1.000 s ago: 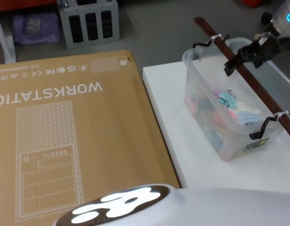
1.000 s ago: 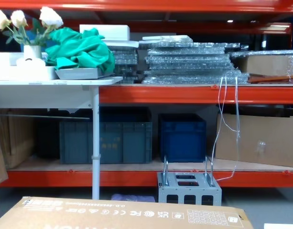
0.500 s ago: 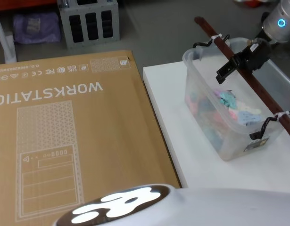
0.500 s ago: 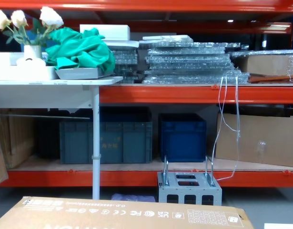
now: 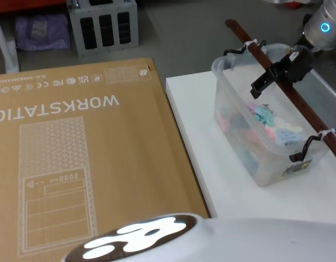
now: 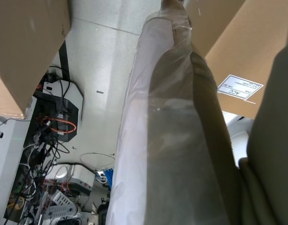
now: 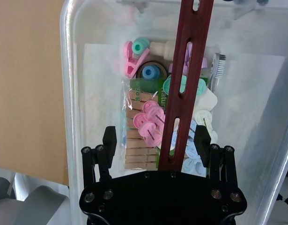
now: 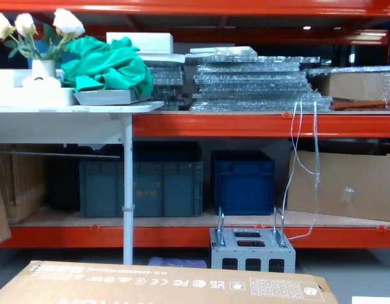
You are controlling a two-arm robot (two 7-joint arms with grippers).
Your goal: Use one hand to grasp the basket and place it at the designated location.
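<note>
The basket (image 5: pixel 249 155) is a clear plastic tub on the white table (image 5: pixel 206 164), holding coloured pegs and small items. Its long reddish-brown bar handle (image 5: pixel 254 50) runs along the top, tied on with white ties. My right gripper (image 5: pixel 264 82) hangs over the basket's far half. In the right wrist view the right gripper (image 7: pixel 155 136) is open. One finger (image 7: pixel 109 137) stands on each side of the handle (image 7: pixel 190 56) with gaps, not touching it. The basket's rim (image 7: pixel 67 93) curves round the contents below.
A large cardboard box (image 5: pixel 80 147) marked WORKSTATION lies level with the table's left edge. A grey metal rack (image 5: pixel 102 24) stands on the floor beyond it. Open floor lies behind the basket on the right. Red shelving with blue crates (image 8: pixel 242 180) stands across the room.
The right gripper has come down and leftward from above the bar until its fingers straddle it. It has held almost still for the last half second. The basket has not moved.
</note>
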